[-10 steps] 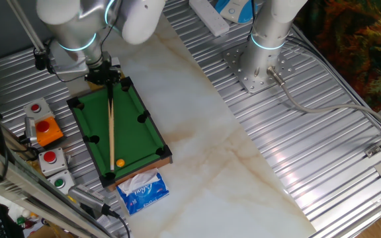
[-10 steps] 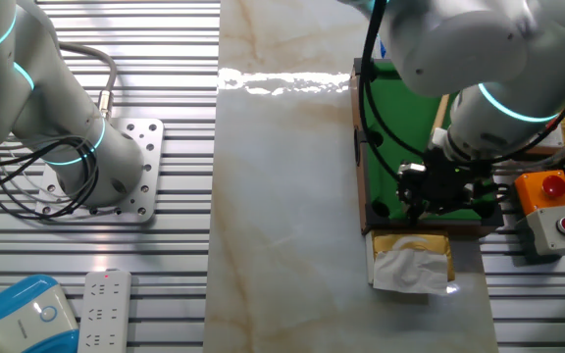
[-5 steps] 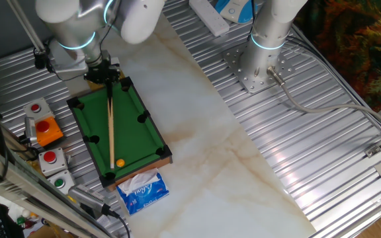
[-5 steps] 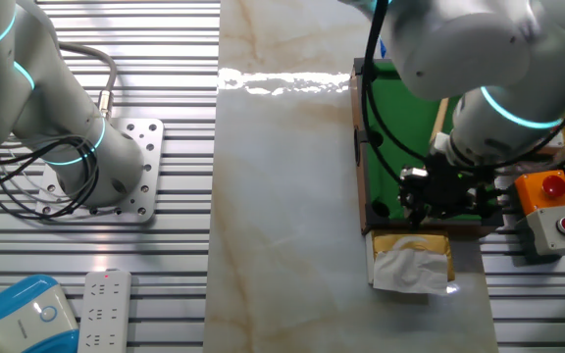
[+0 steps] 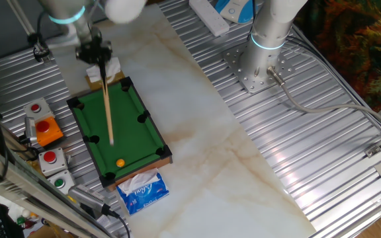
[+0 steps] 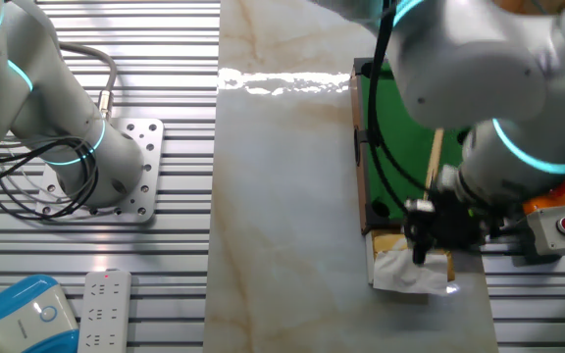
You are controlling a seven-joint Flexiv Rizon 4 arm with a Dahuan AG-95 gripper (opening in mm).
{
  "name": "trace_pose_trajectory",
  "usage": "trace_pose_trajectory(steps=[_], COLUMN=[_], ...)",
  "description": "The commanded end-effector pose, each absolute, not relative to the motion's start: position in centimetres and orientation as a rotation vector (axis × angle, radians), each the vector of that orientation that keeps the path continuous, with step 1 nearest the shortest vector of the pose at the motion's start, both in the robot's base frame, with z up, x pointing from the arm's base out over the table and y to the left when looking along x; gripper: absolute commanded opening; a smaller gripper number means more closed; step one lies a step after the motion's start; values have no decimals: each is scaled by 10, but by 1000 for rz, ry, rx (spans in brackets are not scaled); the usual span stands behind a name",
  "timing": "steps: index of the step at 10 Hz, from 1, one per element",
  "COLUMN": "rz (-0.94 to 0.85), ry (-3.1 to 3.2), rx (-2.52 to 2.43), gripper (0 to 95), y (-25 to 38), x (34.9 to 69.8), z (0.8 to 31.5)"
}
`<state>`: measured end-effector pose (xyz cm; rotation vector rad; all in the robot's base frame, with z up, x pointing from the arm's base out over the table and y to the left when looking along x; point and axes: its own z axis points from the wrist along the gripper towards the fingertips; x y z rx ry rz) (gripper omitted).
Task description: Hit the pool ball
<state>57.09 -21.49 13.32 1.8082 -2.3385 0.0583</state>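
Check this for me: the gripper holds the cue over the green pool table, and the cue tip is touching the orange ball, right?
Not quite. The gripper does hold the cue over the pool table, but the tip stops short of the ball, with bare green felt between them. One fixed view shows the gap.

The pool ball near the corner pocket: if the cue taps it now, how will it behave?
The pool ball looks small, round and glossy, so it should roll freely on the flat green felt at a light tap. It sits close to the rail and a corner pocket, so it may drop in or rebound. The cue looks thin; an off-centre tap could glance.
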Motion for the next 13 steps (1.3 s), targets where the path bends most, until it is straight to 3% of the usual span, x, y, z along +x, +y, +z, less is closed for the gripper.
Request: trace_pose_trajectory(steps=[1, 8, 13], rz=[59, 6, -6], ry=[-2312, -2312, -2240], rx=[1831, 1961, 2128], gripper=[0, 0, 0], y=[-248, -247, -211], x=[561, 561, 569], z=[150, 149, 147])
